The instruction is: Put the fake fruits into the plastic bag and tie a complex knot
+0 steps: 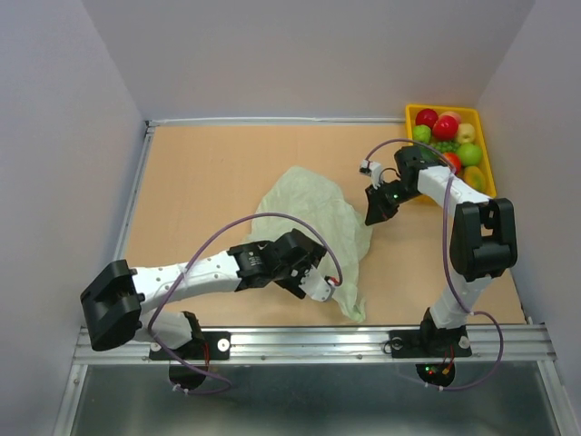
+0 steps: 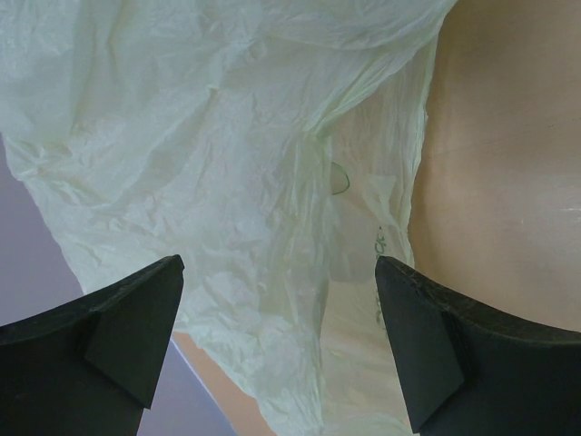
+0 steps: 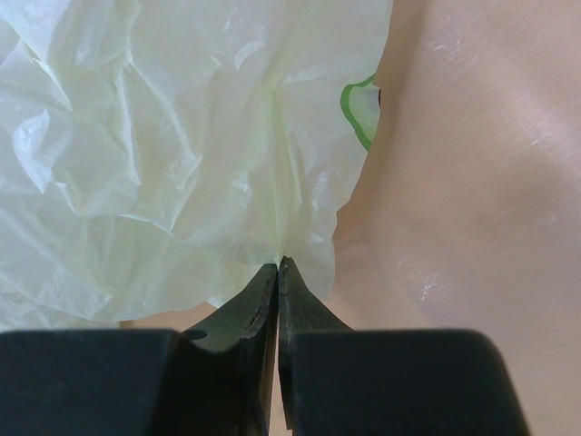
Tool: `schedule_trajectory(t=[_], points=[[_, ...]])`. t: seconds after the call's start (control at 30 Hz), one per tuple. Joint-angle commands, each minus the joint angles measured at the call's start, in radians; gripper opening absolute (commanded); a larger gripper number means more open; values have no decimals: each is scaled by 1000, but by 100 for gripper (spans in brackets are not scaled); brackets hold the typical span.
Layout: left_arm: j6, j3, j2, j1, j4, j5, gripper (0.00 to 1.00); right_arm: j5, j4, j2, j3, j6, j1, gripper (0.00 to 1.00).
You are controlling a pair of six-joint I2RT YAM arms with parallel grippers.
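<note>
The plastic bag (image 1: 313, 222) lies crumpled mid-counter (image 1: 209, 173). The fake fruits (image 1: 449, 136) sit in a yellow tray (image 1: 445, 108) at the far right. The right gripper (image 3: 278, 263) has its jaws pinched together on the bag's right edge. The left gripper (image 2: 277, 272) hangs over the bag's near side, jaws spread wide.

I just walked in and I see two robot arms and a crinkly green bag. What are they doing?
The robot is getting a plastic bag ready so it can put toy fruit inside. The right gripper is pinched shut on the edge of the bag, which lies crumpled on the table. The left gripper is open, right at the near part of the bag. All the fake fruits sit in the yellow tray in the far right corner. None are in the bag yet.
</note>
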Motion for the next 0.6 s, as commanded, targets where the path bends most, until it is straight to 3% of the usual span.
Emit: schedule_trajectory(t=[0.0,0.17,0.23,0.3,0.33,0.37,0.43,0.47,0.5,0.53,0.57], points=[[28,4,14,-5,60,0,99,-11,19,3,40,-19,12,8],[28,-3,63,13,155,-55,98,-14,19,-6,28,-29,18,8],[21,15,103,24,184,-70,94,-14,19,-11,23,-42,23,10],[-5,41,149,46,180,-72,79,-11,18,-11,26,-45,29,11],[-16,79,161,53,169,-67,64,-9,19,-11,31,-45,32,11],[-30,102,173,59,152,-61,57,-8,19,-11,34,-43,31,13],[-93,171,203,75,102,-46,39,-6,21,-8,43,-32,31,24],[-116,194,209,75,79,-40,20,-8,22,-5,61,-26,32,29],[-143,220,216,78,56,-34,13,-12,22,-2,71,-20,31,37],[-218,263,229,79,13,-27,2,-18,27,-2,81,-3,31,59],[-263,288,235,81,-9,-26,0,-17,37,-2,109,10,31,67]])
